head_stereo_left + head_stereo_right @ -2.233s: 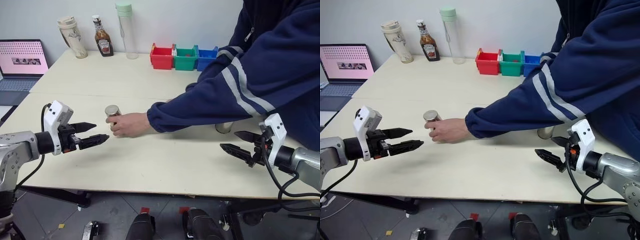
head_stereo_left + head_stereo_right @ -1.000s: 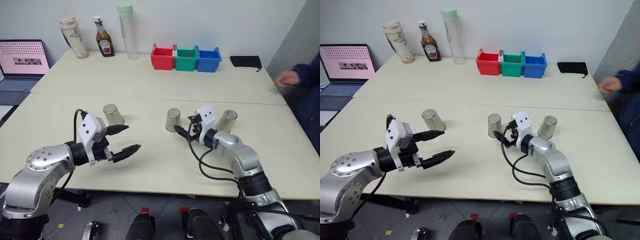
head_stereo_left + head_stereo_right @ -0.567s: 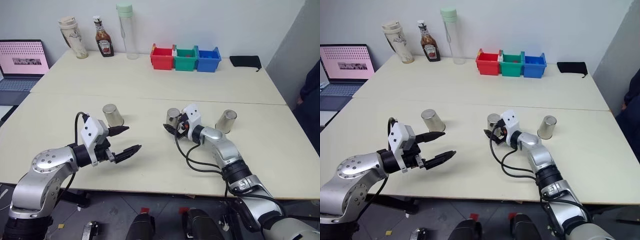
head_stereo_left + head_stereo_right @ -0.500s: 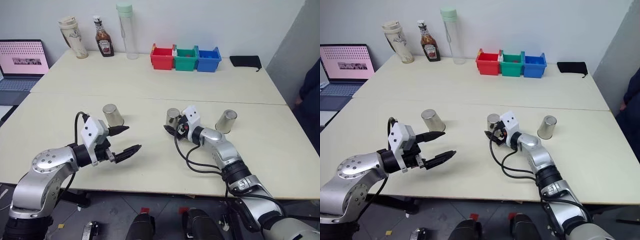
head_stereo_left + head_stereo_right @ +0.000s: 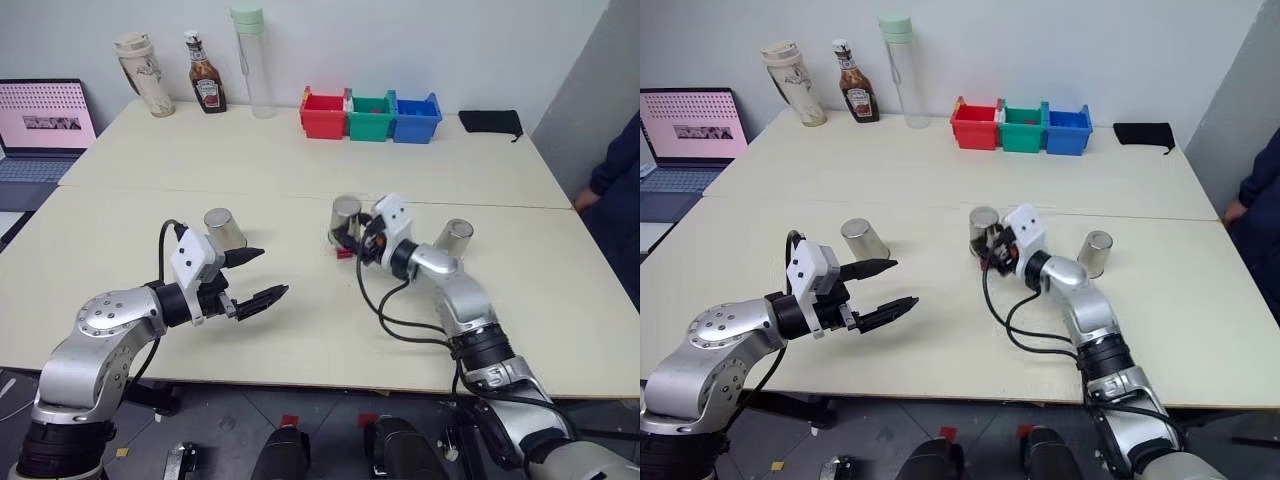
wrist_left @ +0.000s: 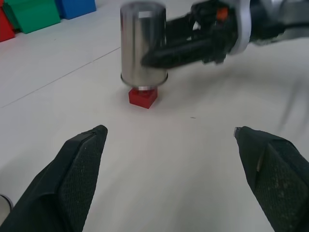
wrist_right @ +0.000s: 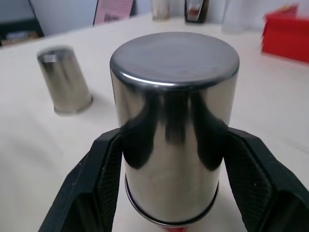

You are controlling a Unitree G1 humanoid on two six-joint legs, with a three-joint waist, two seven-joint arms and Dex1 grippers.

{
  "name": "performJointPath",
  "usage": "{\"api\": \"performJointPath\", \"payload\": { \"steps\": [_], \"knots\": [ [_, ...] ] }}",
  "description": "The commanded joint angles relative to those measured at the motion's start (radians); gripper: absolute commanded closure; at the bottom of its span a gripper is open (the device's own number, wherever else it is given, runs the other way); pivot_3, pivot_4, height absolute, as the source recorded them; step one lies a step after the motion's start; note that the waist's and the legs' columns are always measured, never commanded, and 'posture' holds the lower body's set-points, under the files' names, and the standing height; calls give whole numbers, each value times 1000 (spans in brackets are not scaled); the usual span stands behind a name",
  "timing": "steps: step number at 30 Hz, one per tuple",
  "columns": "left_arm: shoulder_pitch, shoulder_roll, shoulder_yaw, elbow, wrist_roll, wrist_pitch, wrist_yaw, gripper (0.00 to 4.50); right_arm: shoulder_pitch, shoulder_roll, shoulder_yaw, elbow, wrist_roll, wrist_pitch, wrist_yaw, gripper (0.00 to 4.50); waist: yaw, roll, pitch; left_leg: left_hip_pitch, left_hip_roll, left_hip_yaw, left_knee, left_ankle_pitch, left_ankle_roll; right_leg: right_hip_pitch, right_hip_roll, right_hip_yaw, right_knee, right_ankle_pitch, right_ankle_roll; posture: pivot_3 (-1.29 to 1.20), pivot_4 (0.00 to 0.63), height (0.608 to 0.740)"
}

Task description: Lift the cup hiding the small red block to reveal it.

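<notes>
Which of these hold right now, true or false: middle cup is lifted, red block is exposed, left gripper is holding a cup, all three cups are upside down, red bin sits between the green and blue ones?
1. The right gripper holds the middle cup off the table. True.
2. The small red block shows under that raised cup. True.
3. The left gripper holds a cup. False: it is open and empty.
4. All three cups are upside down, the right cup included. True.
5. The red bin sits between the green bin and the blue bin. False: the green one is in the middle.
</notes>
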Motion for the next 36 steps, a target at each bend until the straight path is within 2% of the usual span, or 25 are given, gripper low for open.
{"api": "performJointPath", "payload": {
  "steps": [1, 4, 8, 10, 14, 16, 20, 24, 26, 30, 36],
  "knots": [
    [-32, -11, -17, -3, 4, -20, 3, 0, -22, -32, -78, -74, -18, 110, -118, 1756, 2, 0, 0, 0, 0, 0, 0, 0, 0, 0, 0, 0, 0, 0, 0, 0, 150, 740],
    [-47, -17, -34, 17, 18, -32, 2, 0, -24, -52, -69, -5, -70, 100, -160, 1756, 0, 0, 0, 1, -1, 1, 0, 0, 0, 1, 0, 0, 0, 0, 0, 0, 150, 740],
    [-67, -21, -51, 32, 21, -39, -7, 0, -5, -28, -59, 171, -103, -18, -169, 1756, -4, 0, 0, 1, 0, 2, 0, 0, 0, 0, 1, 1, 0, 0, 0, 0, 150, 740],
    [-86, -22, -59, 47, 25, -41, -10, 0, -11, -18, -53, 250, -120, -67, -171, 1042, -4, 0, 0, 1, 0, 2, -1, 0, 0, 0, 2, 1, -1, 0, 0, 0, 150, 740],
    [-109, -26, -67, 65, 30, -49, -6, 0, -10, -13, -54, 294, -129, -84, -159, 64, -5, 0, 0, 0, 0, 2, -1, 0, 0, -1, 2, 2, 0, 0, 0, 0, 150, 740],
    [-114, -28, -68, 68, 31, -50, -3, 0, 5, -15, -58, 264, -122, -61, -159, 8, -4, 0, 0, -1, 0, 2, -1, 0, 0, -1, 2, 2, -1, 0, 0, 0, 150, 740],
    [-105, -30, -67, 63, 29, -48, 3, 0, 69, -38, -76, 101, -94, 58, -162, 8, -2, 0, 0, -1, -1, 2, -1, 0, 0, -1, 1, 1, -1, 0, 0, 0, 150, 740],
    [-96, -21, -63, 60, 31, -40, 8, 0, 206, -105, -79, -245, -7, 299, -104, 8, 2, 1, 0, -2, -1, 0, -1, 0, 0, -1, 0, 0, -1, 0, 0, 0, 150, 740],
    [-99, -14, -61, 67, 37, -40, 8, 0, 267, -159, -80, -416, 57, 429, -61, 8, 3, 1, 1, -3, -1, -1, -1, 0, 0, -1, 0, 0, -1, 0, 0, 0, 150, 740],
    [-105, 29, -52, 75, 48, -7, 1, 0, 361, -290, -166, -717, 227, 626, 23, 8, 2, 2, 1, -2, -1, -1, 0, 0, 0, -1, 0, 0, -1, -3, 5, 0, 150, 740],
    [-135, 79, -31, 111, 30, 51, -15, 0, 446, -519, -266, -876, 346, 670, 161, 8, 0, 2, 1, 2, 1, 0, 0, 0, 0, 3, 2, -1, -1, -4, 6, 0, 150, 740]
  ]
}}
